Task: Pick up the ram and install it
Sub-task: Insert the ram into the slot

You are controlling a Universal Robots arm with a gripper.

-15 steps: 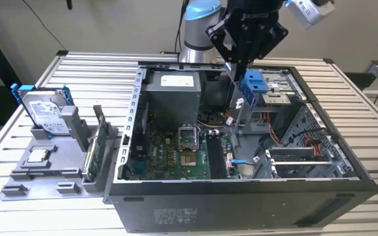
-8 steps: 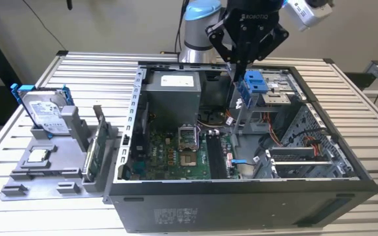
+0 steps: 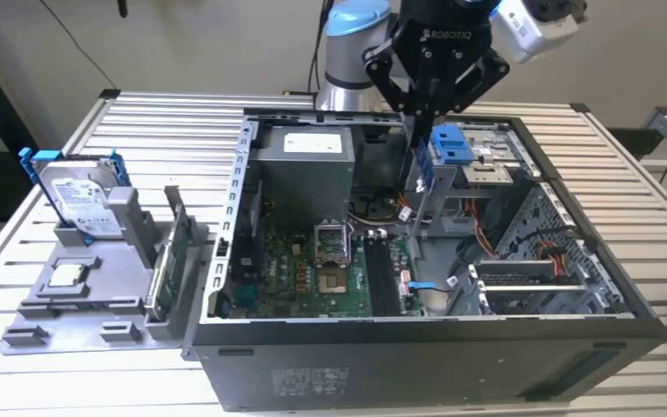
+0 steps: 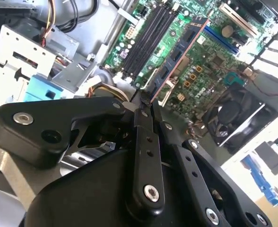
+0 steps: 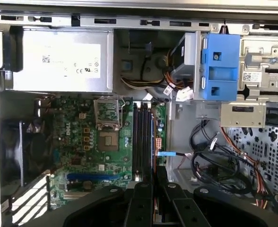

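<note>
Claw [image 3: 419, 122] hangs above the open case [image 3: 426, 352], its fingers pinched onto the upper long edge of the ram [image 3: 415, 161]. The ram is held level lengthwise at the fingertips, its lower edge above the board [image 3: 310, 278] and not touching it. In the second wrist view the ram [image 4: 179, 56] runs out from the closed tips [image 4: 145, 101] with a row of blue chips on its face. It lies just beside the dark slots [image 4: 146, 35] and roughly parallel to them. In the first wrist view it shows edge-on [image 5: 153, 142] at the side of that slot bank [image 5: 141, 142].

The case holds one board, one grey power supply [image 3: 305, 152], one fan [image 5: 21, 146], one blue bracket [image 3: 452, 143] and loose cables [image 5: 214, 156]. I cannot count the slots for certain.

On the exterior view's left, on the table [image 3: 136, 122], a grey tray [image 3: 96, 304] carries one hard drive [image 3: 79, 204] standing in a blue frame, one flat chip [image 3: 67, 276] and one upright green card [image 3: 171, 261].
</note>
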